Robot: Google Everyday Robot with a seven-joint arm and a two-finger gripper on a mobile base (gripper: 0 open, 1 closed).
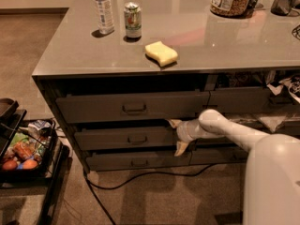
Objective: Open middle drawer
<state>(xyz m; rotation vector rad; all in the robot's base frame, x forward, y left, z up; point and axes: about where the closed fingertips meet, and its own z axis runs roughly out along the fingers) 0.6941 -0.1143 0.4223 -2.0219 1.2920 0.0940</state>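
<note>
Although the middle drawer (117,138) has a plain look, it is a wide, rigid grey front set under the table (225,41), with a taller drawer (93,109) at 12 o'clock from it and a slimmer drawer (112,162) at 6 o'clock. It probably runs on slides, so it should travel as one stiff piece rather than flex. A dark gap shows along its top edge, and the front seems to stand slightly out, though how far cannot be told. The pincer (175,137) sits at the right end of that front, at 3 o'clock from the small rectangular handle (137,138). Its two pale fingers (180,148) are spread wide, one near the upper edge and one near the lower, and they clasp nothing that can be made out. The flat face looks smooth and likely slippery, so pressing on it would give little purchase. The firmest hold is judged to be the central handle, or else a finger hooked behind the top edge. Because the drawer is wide, a pull from its right end may twist it on its runners and make it bind, while a pull at the centre should run straight. Its contents are hidden, so its weight is unknown, and a slow, steady draw straight outward suits it best.
</note>
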